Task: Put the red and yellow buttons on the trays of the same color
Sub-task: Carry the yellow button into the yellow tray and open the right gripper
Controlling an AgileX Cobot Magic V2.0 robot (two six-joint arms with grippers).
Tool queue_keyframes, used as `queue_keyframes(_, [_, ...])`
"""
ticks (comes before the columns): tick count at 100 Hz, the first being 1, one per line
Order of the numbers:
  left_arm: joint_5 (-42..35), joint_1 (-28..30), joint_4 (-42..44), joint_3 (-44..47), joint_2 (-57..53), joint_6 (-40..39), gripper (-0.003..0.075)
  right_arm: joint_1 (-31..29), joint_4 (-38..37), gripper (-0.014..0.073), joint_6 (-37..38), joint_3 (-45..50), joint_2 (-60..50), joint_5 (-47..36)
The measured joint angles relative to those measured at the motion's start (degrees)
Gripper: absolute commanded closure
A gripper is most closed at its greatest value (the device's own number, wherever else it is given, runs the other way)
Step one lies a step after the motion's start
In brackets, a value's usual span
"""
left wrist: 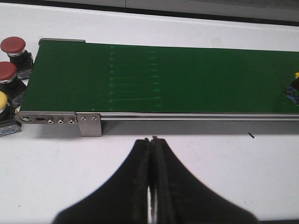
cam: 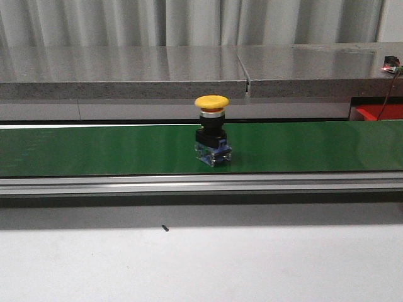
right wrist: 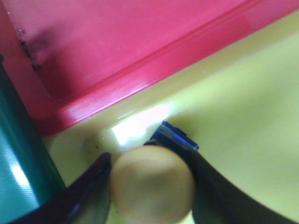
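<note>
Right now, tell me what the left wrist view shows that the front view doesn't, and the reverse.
Only the left wrist view shows the shut left gripper, two red buttons and a yellow one waiting off the belt's end, and the belt's end bracket. Only the front view shows the whole yellow button upright on the belt, the grey counter and a sliver of red tray. Both share the green conveyor belt.

Glossy plastic red tray (right wrist: 140, 51)
</note>
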Motion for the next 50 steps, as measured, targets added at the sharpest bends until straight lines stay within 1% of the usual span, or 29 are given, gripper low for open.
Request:
queue_keyframes(6, [0.0,0.0,0.0,0.0,-0.09,0.0,0.0741,0.0,0.08,0.0027,-0.38,0.0,0.0,-0.53])
queue_keyframes(28, [0.0,0.0,0.0,0.0,-0.09,0.0,0.0741,0.0,0.08,0.0088,-0.84,0.93,-2.99,-1.34])
queue_keyframes(50, [0.0,0.0,0.0,0.0,-0.09,0.0,0.0741,0.7,0.08,0.0087,-1.06,3.9,-10.15,-2.54])
